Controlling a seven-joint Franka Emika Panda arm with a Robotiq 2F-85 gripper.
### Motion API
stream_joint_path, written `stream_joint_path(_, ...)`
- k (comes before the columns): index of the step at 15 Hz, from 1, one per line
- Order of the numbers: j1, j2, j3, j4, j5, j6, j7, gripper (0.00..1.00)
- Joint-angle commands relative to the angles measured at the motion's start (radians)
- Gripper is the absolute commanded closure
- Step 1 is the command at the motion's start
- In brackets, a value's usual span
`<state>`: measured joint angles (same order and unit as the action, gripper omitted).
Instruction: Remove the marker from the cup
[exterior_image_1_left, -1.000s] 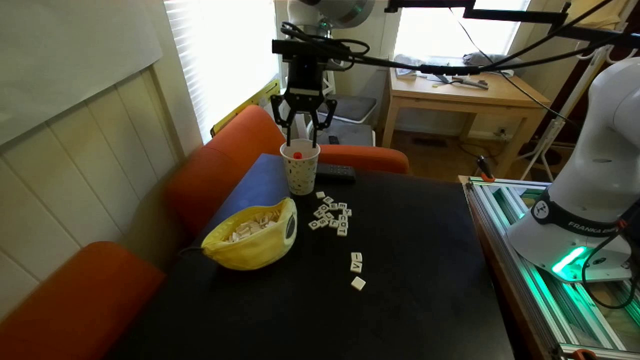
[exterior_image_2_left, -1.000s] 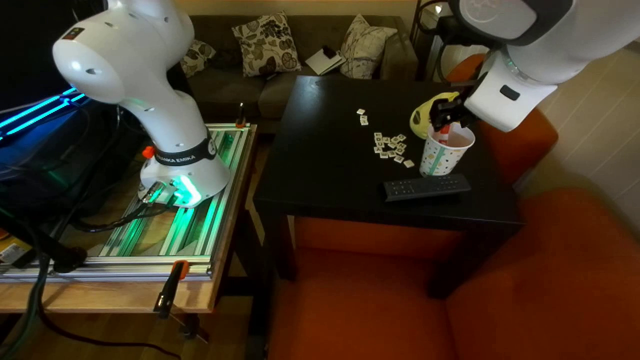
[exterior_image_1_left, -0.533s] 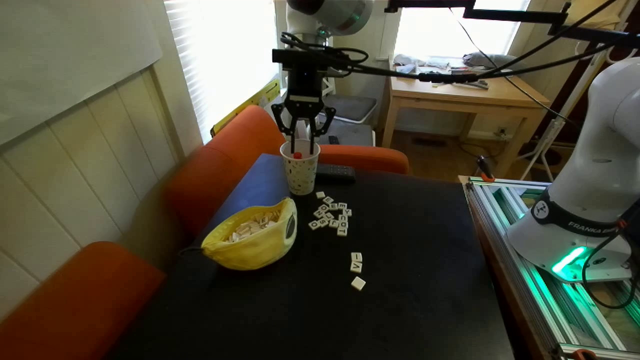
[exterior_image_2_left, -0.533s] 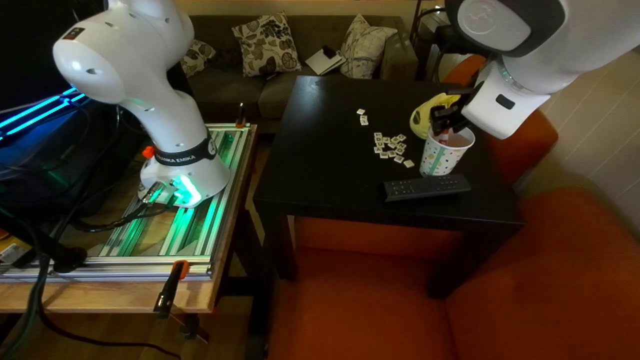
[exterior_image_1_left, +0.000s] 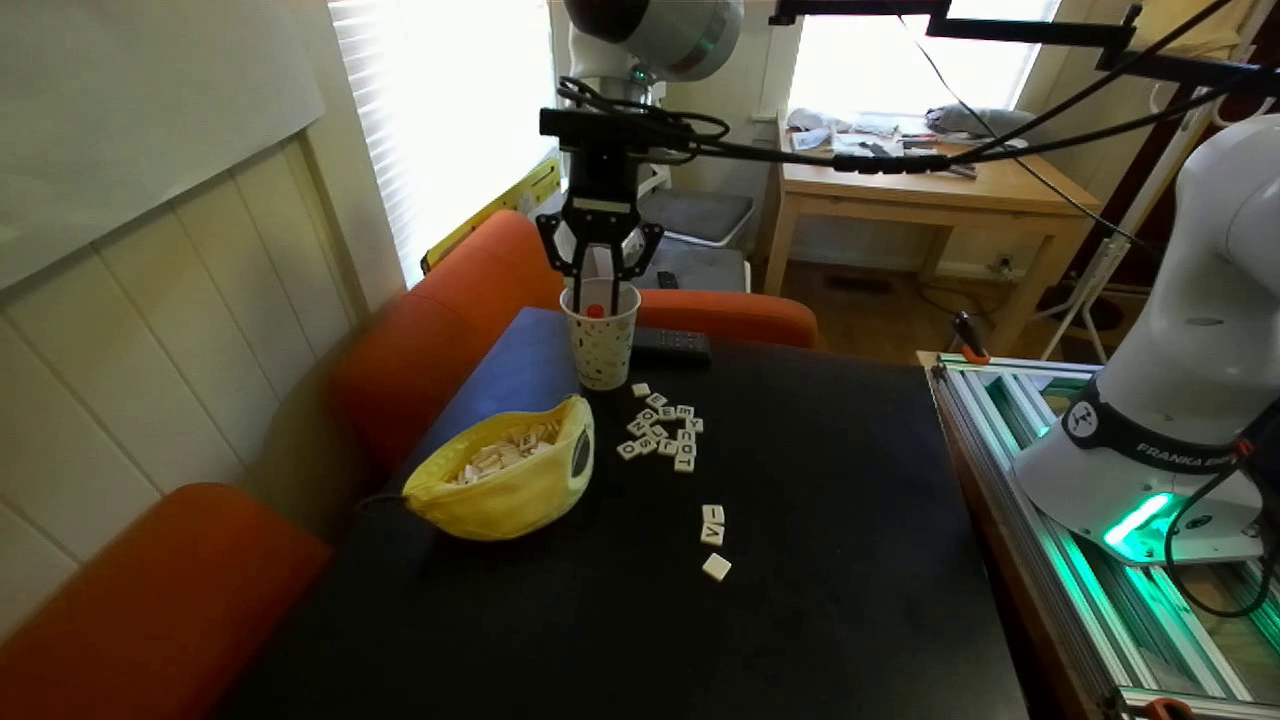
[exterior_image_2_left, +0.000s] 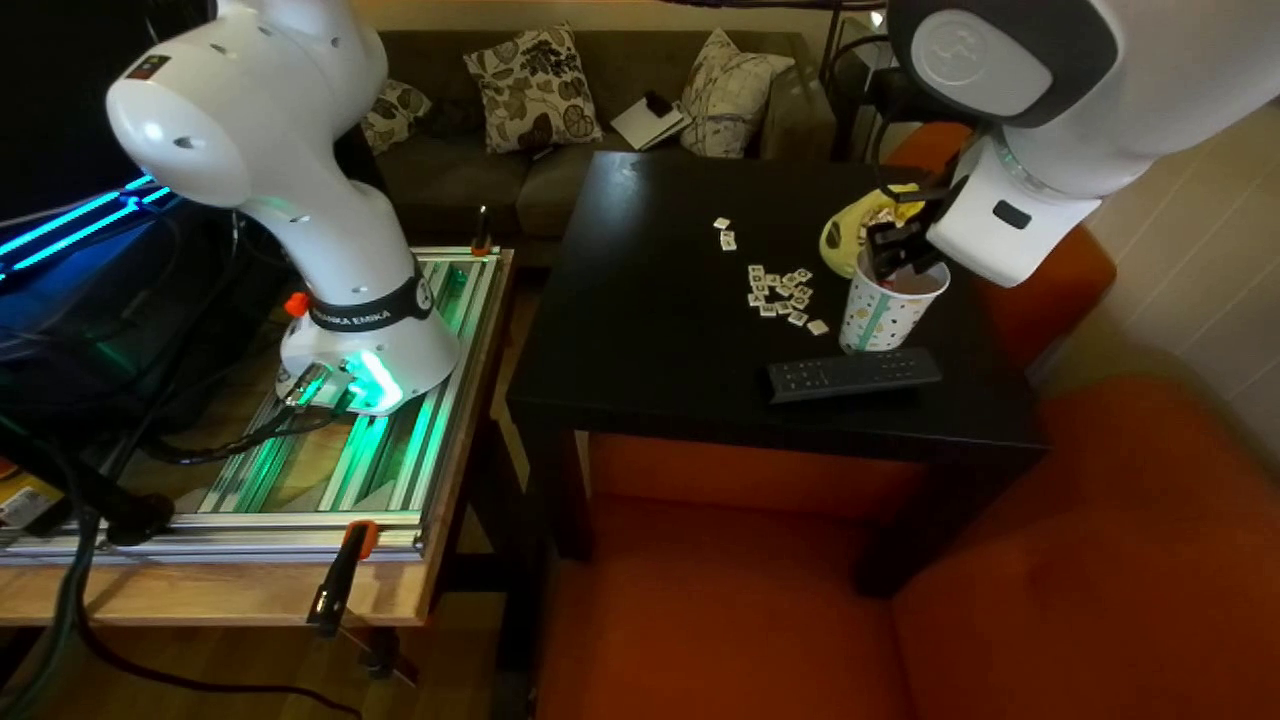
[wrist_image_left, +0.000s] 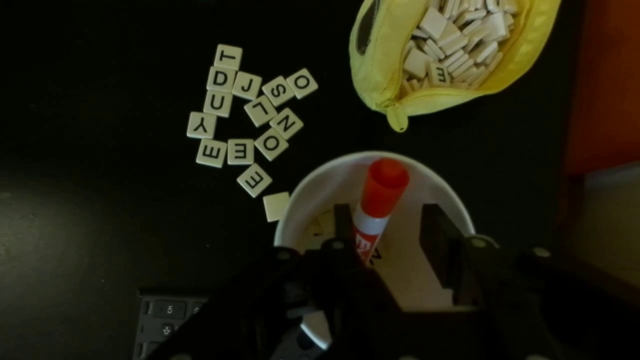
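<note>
The cup (exterior_image_1_left: 602, 350) is off-white with a speckled pattern and stands upright on the black table. It also shows in an exterior view (exterior_image_2_left: 880, 318). The red marker (wrist_image_left: 382, 192) leans inside the cup with its red cap up near the rim. Its cap shows just over the rim in an exterior view (exterior_image_1_left: 595, 311). My gripper (wrist_image_left: 386, 212) points down with its fingertips inside the cup mouth. The fingers stand on either side of the marker. The left finger in the wrist view is close to it; a gap shows to the right finger. The marker's lower end is hidden.
A yellow pouch-like bowl (exterior_image_1_left: 505, 500) full of tiles stands beside the cup. Several white letter tiles (exterior_image_1_left: 665, 430) lie near the cup. A black remote (exterior_image_2_left: 852, 375) lies close to the cup near the table edge. An orange seat (exterior_image_1_left: 480, 300) lies behind the table.
My gripper has moved down a little at the cup mouth. Its fingers have come closer together. The cup and marker have not visibly moved.
</note>
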<state>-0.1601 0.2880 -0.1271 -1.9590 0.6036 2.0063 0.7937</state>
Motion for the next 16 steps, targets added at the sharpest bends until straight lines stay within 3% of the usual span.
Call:
stream_joint_path(1, 0.006, 0.025, 0.003, 0.016, 0.036, 0.015, -0.027, 0.61)
stream_joint_path(5, 0.012, 0.039, 0.004, 0.016, 0.032, 0.011, -0.029, 0.69)
stream_joint_path(6, 0.013, 0.043, 0.004, 0.016, 0.032, 0.012, -0.029, 0.76)
stream_joint_path(7, 0.014, 0.044, 0.003, 0.015, 0.03, 0.015, -0.029, 0.93)
stream_joint_path(9, 0.012, 0.026, 0.001, 0.003, 0.033, 0.022, -0.034, 0.98)
stream_joint_path(16, -0.007, -0.119, -0.009, -0.064, 0.065, 0.007, -0.099, 0.95)
